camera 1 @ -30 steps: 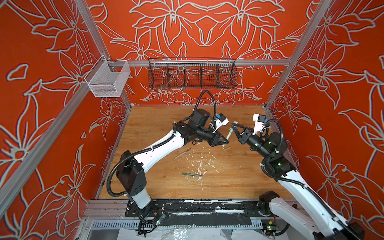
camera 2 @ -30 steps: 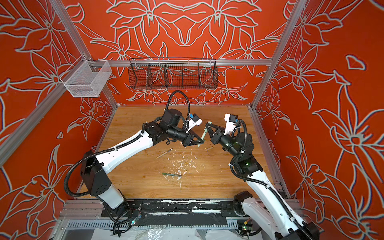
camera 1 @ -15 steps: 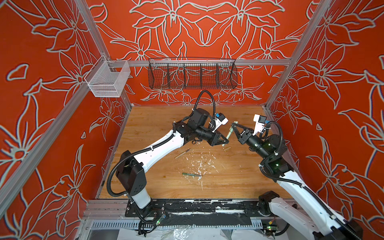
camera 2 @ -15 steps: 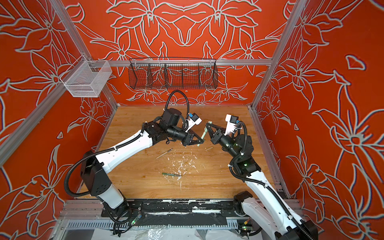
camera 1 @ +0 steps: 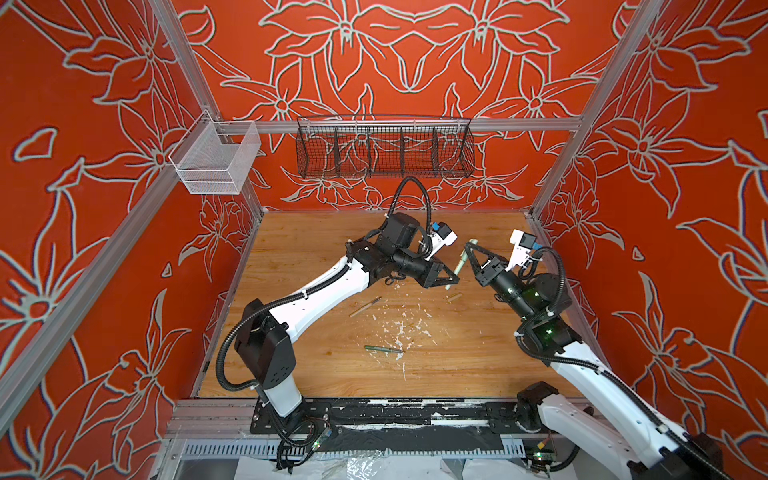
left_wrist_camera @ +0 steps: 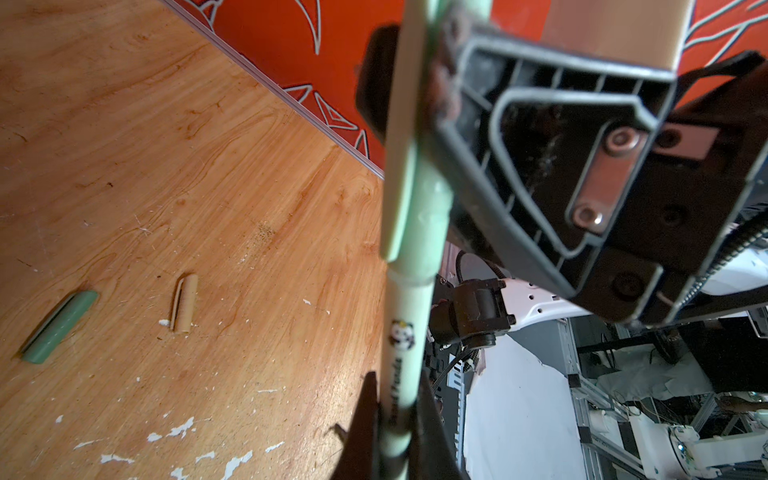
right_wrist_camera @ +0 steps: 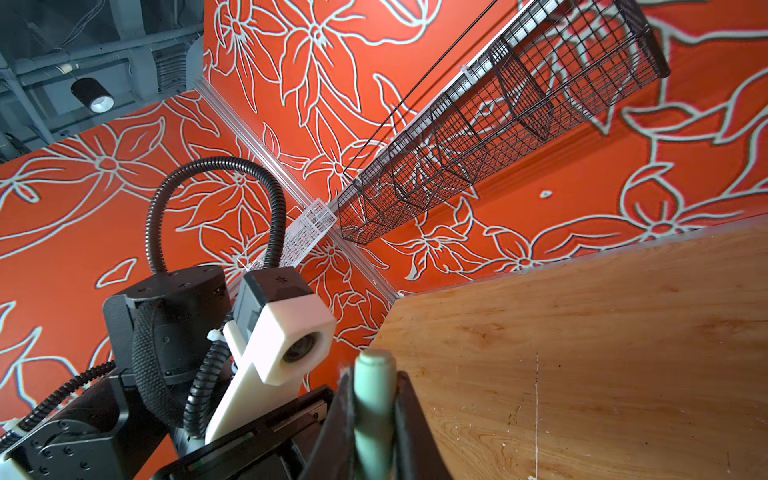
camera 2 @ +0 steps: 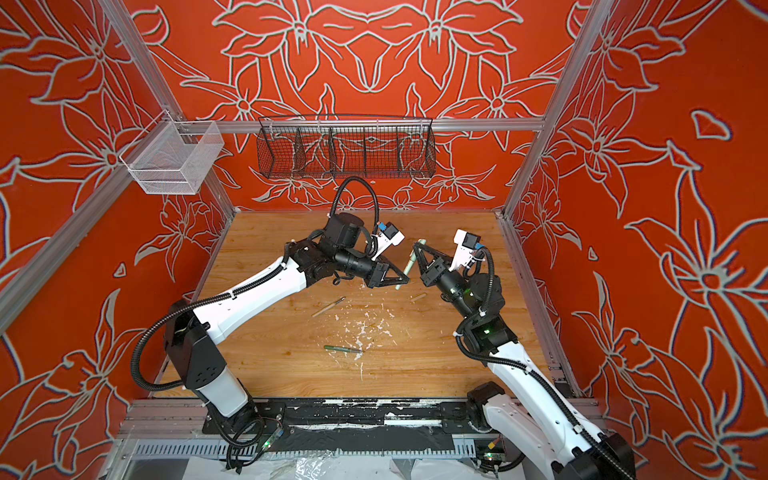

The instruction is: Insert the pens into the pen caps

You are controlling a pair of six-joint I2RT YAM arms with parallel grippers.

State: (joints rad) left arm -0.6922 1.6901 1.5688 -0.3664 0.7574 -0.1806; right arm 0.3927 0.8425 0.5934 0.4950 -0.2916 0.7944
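My left gripper [camera 1: 451, 283] [camera 2: 401, 283] [left_wrist_camera: 395, 419] is shut on the pale green pen [camera 1: 454, 275] [left_wrist_camera: 405, 340], held up off the table. My right gripper [camera 1: 468, 248] [camera 2: 416, 248] [right_wrist_camera: 374, 415] is shut on the light green pen cap [left_wrist_camera: 419, 199] [right_wrist_camera: 374, 386]. The pen's upper end sits inside that cap's mouth, and the two are in line. A tan pen [camera 1: 365, 306] [camera 2: 328, 306] and a dark green pen [camera 1: 382, 349] [camera 2: 343, 348] lie on the wood. A tan cap [camera 1: 454, 296] [left_wrist_camera: 185, 303] and a dark green cap [left_wrist_camera: 60, 326] lie there too.
White paint flecks [camera 1: 401, 332] dot the wooden table [camera 1: 316, 249]. A black wire basket [camera 1: 384, 147] hangs on the back wall and a white mesh bin [camera 1: 214, 160] on the left rail. Red walls enclose three sides.
The right arm has shifted very slightly. Both grippers keep the same hold on pen and cap.
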